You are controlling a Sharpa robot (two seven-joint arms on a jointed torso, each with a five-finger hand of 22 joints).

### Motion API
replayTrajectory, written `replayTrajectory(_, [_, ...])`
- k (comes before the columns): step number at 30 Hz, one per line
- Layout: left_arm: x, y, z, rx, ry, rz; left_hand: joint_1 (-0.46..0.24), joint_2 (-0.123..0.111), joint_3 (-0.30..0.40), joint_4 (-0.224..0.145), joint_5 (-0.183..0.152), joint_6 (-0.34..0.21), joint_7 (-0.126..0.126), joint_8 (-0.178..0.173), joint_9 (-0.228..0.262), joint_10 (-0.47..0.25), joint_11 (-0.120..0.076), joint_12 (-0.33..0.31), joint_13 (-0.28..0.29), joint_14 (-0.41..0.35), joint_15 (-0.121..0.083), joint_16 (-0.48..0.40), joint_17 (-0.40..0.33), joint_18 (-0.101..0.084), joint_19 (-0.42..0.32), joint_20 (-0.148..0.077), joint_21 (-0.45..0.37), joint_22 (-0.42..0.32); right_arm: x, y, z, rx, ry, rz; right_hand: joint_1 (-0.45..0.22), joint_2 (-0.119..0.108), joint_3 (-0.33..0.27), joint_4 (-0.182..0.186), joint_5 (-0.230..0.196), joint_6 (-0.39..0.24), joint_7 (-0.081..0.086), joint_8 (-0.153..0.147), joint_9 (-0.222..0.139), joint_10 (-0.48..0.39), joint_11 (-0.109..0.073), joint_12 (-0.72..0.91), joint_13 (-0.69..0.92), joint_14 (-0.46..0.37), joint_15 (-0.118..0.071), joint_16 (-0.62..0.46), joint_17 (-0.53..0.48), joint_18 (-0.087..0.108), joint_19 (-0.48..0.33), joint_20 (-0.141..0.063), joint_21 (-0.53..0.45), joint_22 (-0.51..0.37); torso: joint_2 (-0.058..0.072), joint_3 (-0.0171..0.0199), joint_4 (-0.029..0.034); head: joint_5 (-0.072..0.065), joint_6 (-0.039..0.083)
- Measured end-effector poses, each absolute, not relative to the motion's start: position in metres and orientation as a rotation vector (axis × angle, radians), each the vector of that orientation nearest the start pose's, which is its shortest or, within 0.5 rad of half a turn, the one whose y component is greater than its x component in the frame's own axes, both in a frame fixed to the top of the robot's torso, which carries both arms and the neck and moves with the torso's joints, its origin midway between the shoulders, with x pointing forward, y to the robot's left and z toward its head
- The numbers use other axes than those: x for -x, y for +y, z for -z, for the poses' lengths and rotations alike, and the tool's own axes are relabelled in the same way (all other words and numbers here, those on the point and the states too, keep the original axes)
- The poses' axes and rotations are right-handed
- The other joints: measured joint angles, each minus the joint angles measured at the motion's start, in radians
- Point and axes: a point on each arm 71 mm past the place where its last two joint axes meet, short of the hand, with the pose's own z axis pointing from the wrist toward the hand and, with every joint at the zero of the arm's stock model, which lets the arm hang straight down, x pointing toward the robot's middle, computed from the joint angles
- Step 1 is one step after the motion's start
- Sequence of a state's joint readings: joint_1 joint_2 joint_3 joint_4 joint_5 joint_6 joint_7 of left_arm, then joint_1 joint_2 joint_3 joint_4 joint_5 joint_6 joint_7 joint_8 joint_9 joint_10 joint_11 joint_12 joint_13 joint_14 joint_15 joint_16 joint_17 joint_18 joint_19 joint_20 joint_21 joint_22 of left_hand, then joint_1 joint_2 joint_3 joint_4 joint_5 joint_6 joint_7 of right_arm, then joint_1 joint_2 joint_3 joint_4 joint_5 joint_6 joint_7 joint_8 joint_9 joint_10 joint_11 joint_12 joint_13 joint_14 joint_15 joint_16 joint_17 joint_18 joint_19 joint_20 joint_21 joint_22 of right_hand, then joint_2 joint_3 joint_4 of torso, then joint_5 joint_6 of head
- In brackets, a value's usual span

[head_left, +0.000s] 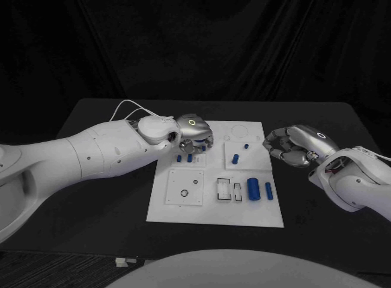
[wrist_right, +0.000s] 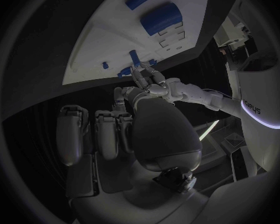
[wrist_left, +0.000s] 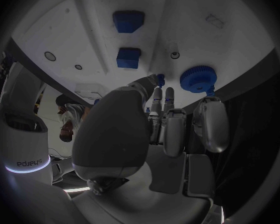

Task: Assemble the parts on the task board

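At the middle of the black table (head_left: 91, 120) lies the task board (head_left: 214, 213), a white plate bearing several small blue parts. Two short parts (head_left: 185, 159) sit near its left edge, a longer one (head_left: 235, 159) and a tiny one (head_left: 245, 146) lie further toward the right, and two blue cylinders (head_left: 260, 189) rest side by side near the board's front. Beside them stand pale rectangular slots (head_left: 223, 188), and a white square insert (head_left: 185, 187) still shows open holes, so most of the assembly looks left to do.

Over the board's far left portion, the left hand (head_left: 191, 133) reaches down among the parts; its wrist view shows fingertips (wrist_left: 160, 79) at a small blue piece beside a round blue toothed part (wrist_left: 198, 78), but whether they pinch it I cannot tell. Off the board's right edge, the right hand (head_left: 290, 144) hovers with fingers curled inward, holding nothing visible.

Lettering on the robot's body appears in the wrist views, too distorted to read reliably.
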State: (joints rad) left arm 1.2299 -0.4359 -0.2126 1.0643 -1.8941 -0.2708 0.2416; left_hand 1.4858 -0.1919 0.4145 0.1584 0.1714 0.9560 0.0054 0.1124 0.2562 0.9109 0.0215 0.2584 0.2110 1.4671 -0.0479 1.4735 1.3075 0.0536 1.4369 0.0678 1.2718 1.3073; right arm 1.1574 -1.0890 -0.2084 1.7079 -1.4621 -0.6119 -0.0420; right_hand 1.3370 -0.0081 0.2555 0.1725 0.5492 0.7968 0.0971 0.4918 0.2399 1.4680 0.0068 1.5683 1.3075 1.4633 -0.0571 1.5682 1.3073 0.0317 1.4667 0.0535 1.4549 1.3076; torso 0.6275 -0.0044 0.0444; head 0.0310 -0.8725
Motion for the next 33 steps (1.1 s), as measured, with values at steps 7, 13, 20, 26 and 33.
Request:
replayTrajectory(7, [-0.5179,0.096,0.2545,-0.988,1.573,0.596,-0.01,0.002,0.008,-0.003,-0.006,0.002,0.002,0.004,0.004,0.012,-0.006,0.0,0.001,0.0,0.0,0.0,0.0,0.0,0.0,0.0,-0.004,0.0,-0.411,-0.266,0.2257,0.077,1.582,-0.634,0.0,0.0,0.0,0.0,0.0,0.0,0.0,0.0,0.0,0.0,0.0,0.0,0.0,0.0,0.0,0.0,0.0,0.0,0.0,0.0,0.0,0.0,0.0,0.0,0.0,-0.001,0.0])
replayTrajectory(13, [-0.5205,0.097,0.2558,-0.984,1.578,0.587,-0.012,0.004,0.021,-0.016,-0.006,0.013,0.013,0.018,0.011,0.032,-0.015,0.0,0.003,0.0,0.0,-0.004,0.0,0.0,0.0,0.0,-0.004,0.0,-0.4112,-0.2659,0.226,0.077,1.583,-0.633,0.0,0.0,0.0,0.0,0.0,0.0,0.0,0.0,0.0,0.0,0.0,0.0,0.0,0.0,0.0,0.0,0.0,0.0,0.0,0.0,0.0,0.0,0.0,0.0,0.0,-0.001,0.0])
replayTrajectory(20, [-0.521,0.0981,0.2573,-0.974,1.573,0.586,0.003,0.019,0.043,-0.037,-0.006,0.018,0.018,0.023,0.019,0.065,-0.017,0.0,0.005,0.0,0.0,-0.004,0.0,0.0,0.006,-0.006,0.009,0.0,-0.4113,-0.2659,0.2262,0.078,1.586,-0.633,0.0,0.0,0.0,0.0,0.0,0.0,0.0,0.0,0.0,0.0,0.0,0.0,0.0,0.0,0.0,0.0,0.0,0.0,0.0,0.0,0.0,0.0,0.0,-0.0003,0.0001,-0.002,0.0])
replayTrajectory(26, [-0.5203,0.0982,0.2587,-0.968,1.567,0.59,0.003,0.02,0.045,-0.04,-0.006,0.021,0.021,0.032,0.023,0.079,-0.02,0.0,0.006,-0.004,-0.004,-0.004,0.0,0.0,0.009,-0.009,0.014,0.0,-0.4114,-0.2659,0.2265,0.078,1.588,-0.632,0.0,0.0,0.0,0.0,0.0,0.0,0.0,0.0,0.0,0.0,0.0,0.0,0.0,0.0,0.0,0.0,0.0,0.0,0.0,0.0,0.0,0.0,0.0,-0.0002,0.0,-0.001,0.0])
replayTrajectory(33, [-0.5192,0.0977,0.2599,-0.966,1.559,0.597,-0.007,0.03,0.048,-0.051,-0.006,0.05,0.025,0.052,0.033,0.112,-0.028,0.0,0.007,0.0,-0.008,0.002,0.0,0.0,0.013,-0.013,0.021,0.0,-0.4117,-0.265,0.2269,0.08,1.591,-0.633,0.0,0.0,0.0,0.0,0.0,0.0,0.0,0.0,0.0,0.0,0.0,0.0,0.0,0.0,0.0,0.0,0.0,0.0,0.0,0.0,0.0,0.0,0.0,-0.0001,0.0002,0.001,0.0])
